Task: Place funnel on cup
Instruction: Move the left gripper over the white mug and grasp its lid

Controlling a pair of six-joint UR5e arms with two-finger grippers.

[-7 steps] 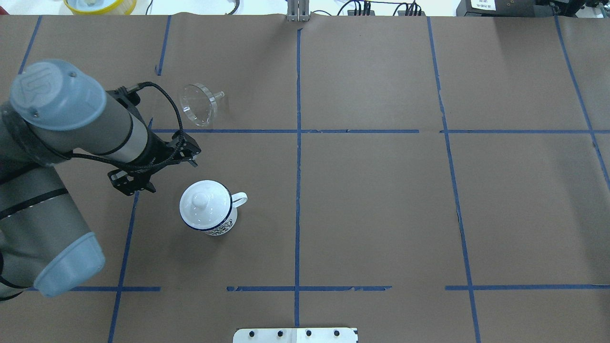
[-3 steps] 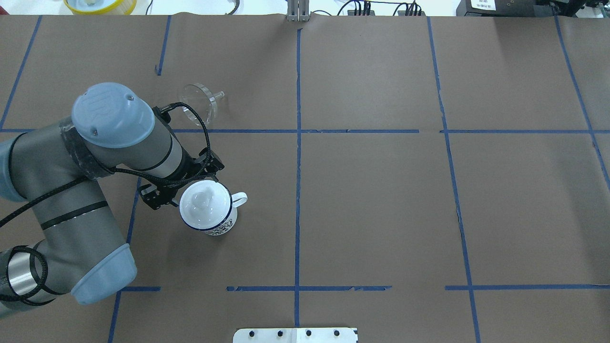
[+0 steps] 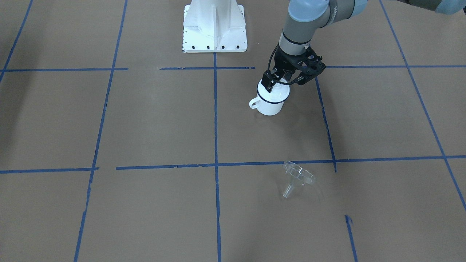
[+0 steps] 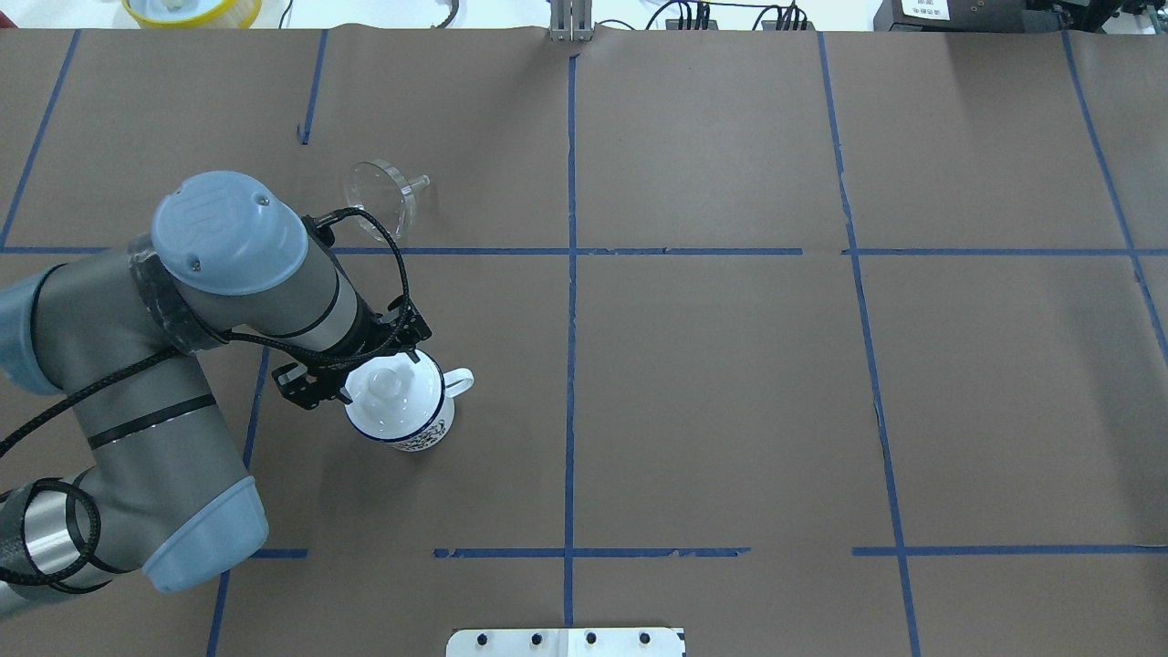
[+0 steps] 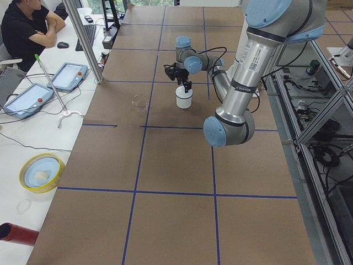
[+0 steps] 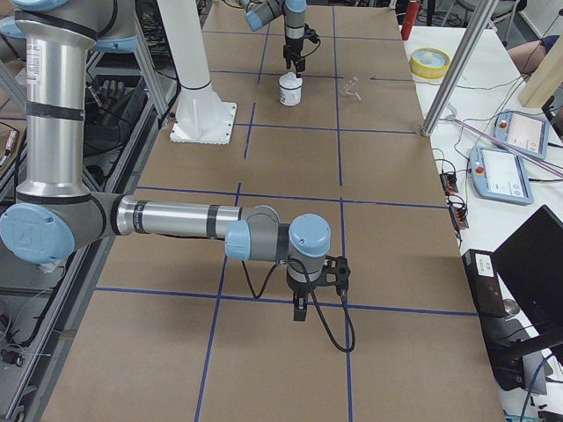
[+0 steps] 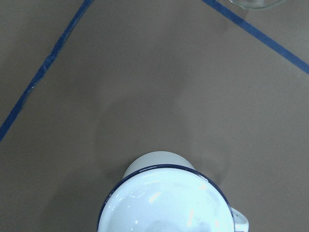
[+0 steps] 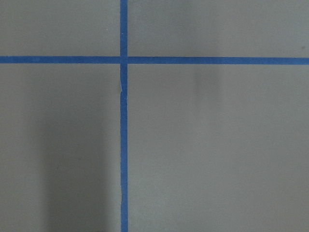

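Note:
The cup [image 4: 415,431] is a white mug with a dark blue rim, standing upright left of centre with its handle to the right. A white knobbed lid [image 4: 391,394] sits on it. The clear funnel [image 4: 377,193] lies on its side farther back, apart from the cup; it also shows in the front view [image 3: 298,174]. My left gripper [image 3: 278,82] points down just over the lid, with its fingers apart on either side of the knob. The left wrist view shows the lid [image 7: 164,203] close below. My right gripper [image 6: 299,308] hangs over bare table far off; it is open.
Brown paper with blue tape lines covers the table [image 4: 730,383]. The white robot base [image 3: 214,25] stands at the near edge. A yellow bowl [image 4: 192,9] sits beyond the far edge. An operator [image 5: 25,25] sits at the side desk.
My left arm has swung right and forward, bringing the gripper from left of the cup to just over the lid. The cup and funnel have not moved.

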